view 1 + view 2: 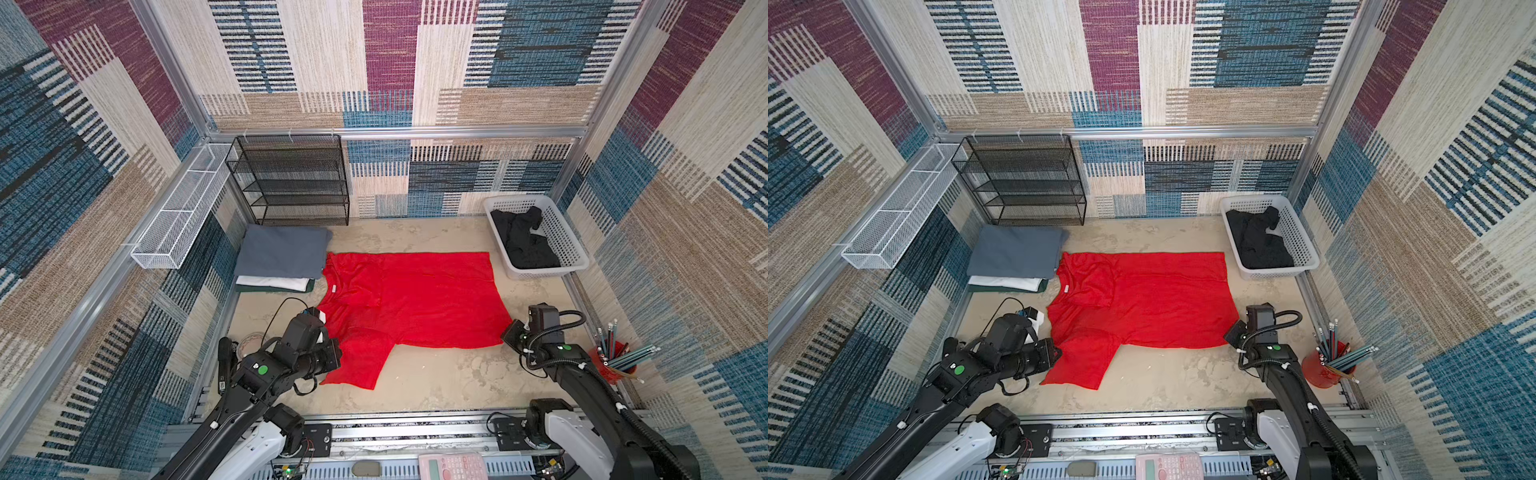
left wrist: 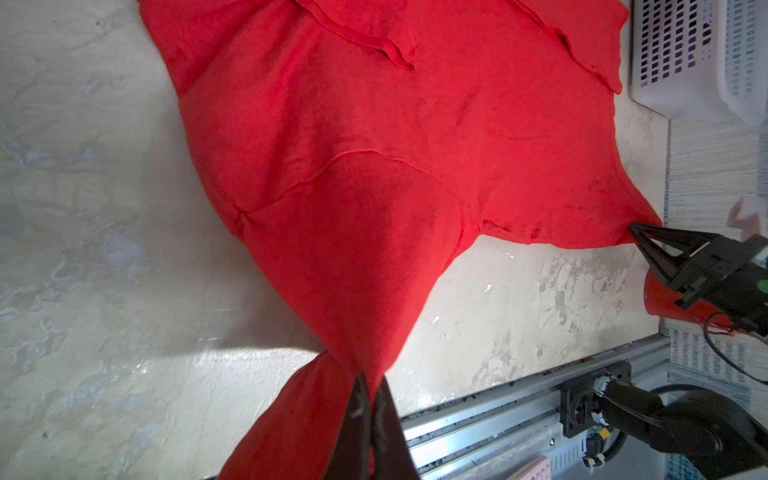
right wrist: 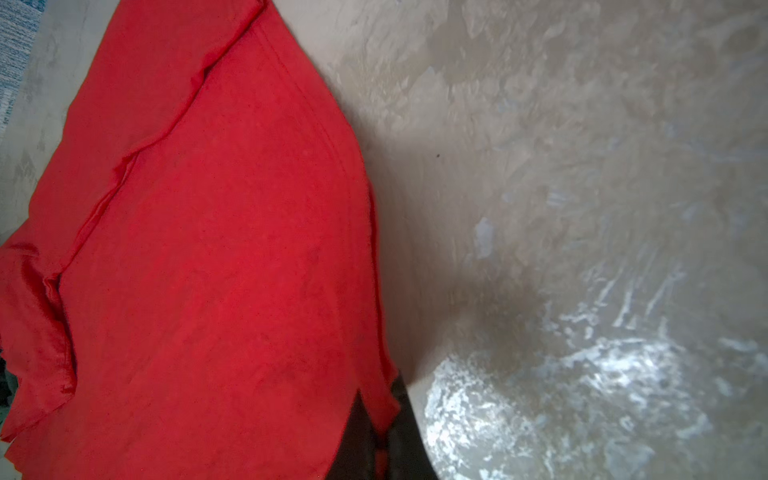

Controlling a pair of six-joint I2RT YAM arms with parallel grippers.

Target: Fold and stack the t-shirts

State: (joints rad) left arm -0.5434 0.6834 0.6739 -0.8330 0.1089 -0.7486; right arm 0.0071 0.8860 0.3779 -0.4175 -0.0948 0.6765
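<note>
A large red t-shirt (image 1: 415, 299) (image 1: 1150, 299) lies spread on the table, neck with a white label towards the left and one sleeve folded in. My left gripper (image 2: 372, 380) (image 1: 334, 353) is shut on the near sleeve, whose cloth is bunched and lifted between the fingers. My right gripper (image 3: 380, 415) (image 1: 508, 332) is shut on the near hem corner at the right, which is pulled to a point. At the back left, a folded grey t-shirt (image 1: 282, 253) lies on a white one (image 1: 274, 283) and a dark green one (image 1: 272, 290). A black t-shirt (image 1: 523, 241) is crumpled in the basket.
The white plastic basket (image 1: 571, 237) stands at the back right. A black mesh shelf (image 1: 291, 178) and a white wire tray (image 1: 183, 216) are at the back left. A red cup of pencils (image 1: 615, 361) is by the right arm. A pink calculator (image 1: 453, 467) lies on the front rail.
</note>
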